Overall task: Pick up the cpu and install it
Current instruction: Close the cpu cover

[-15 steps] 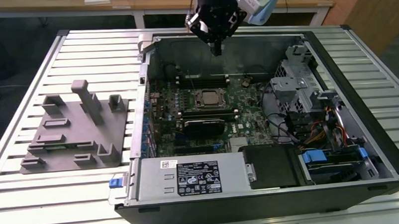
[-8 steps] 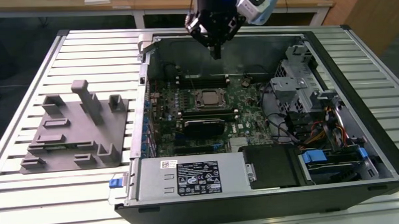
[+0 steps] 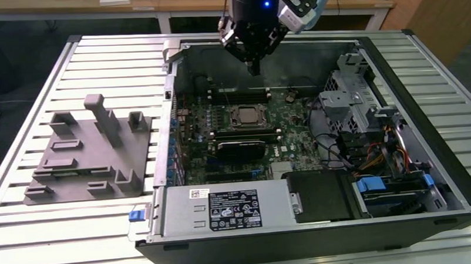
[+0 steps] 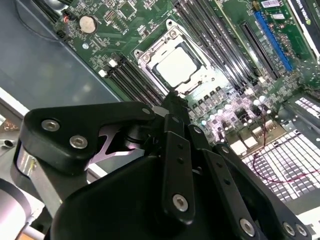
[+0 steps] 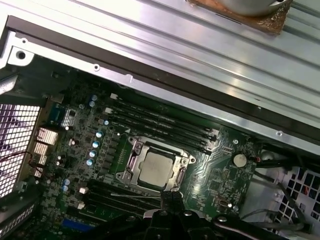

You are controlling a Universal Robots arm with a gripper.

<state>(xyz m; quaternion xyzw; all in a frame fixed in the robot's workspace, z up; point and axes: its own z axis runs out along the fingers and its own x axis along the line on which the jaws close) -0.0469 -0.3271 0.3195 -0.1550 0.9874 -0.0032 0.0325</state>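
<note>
Silvery cpu sits in the socket, end effector above.

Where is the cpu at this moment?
In the exterior view the cpu sits in the socket at the middle of the motherboard, inside the open computer case; the gripper hangs above it, not touching.

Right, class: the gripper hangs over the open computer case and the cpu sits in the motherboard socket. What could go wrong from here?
One: the cpu lies in the socket, the shut gripper hanging over the case; whether it sits flat cannot be told, and pressing on a tilted chip could damage the socket. Two: memory slots and small capacitors crowd the socket, so a descent slightly off line might strike them.
</note>
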